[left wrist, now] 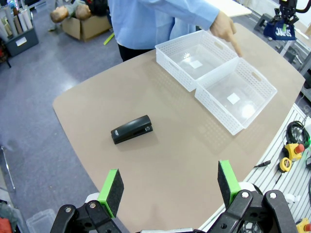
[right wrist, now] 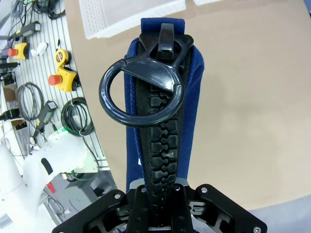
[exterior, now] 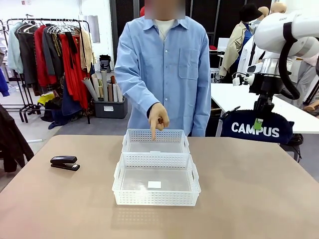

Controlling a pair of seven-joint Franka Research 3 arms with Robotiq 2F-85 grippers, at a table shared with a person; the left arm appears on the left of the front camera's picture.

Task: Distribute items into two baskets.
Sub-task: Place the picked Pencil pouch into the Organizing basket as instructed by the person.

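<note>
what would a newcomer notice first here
The navy CAMPUS pouch hangs in the air at the right, clamped at its zip edge by the right gripper. Across the table, the person's hand points down into the far basket. A black stapler lies alone at the left.

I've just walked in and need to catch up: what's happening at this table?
The right gripper holds the navy CAMPUS pouch by its zipper edge, raised beyond the right side of the table. The person's hand points down into the farther basket. The black stapler lies at left, untouched, with the open left gripper held back from it.
</note>
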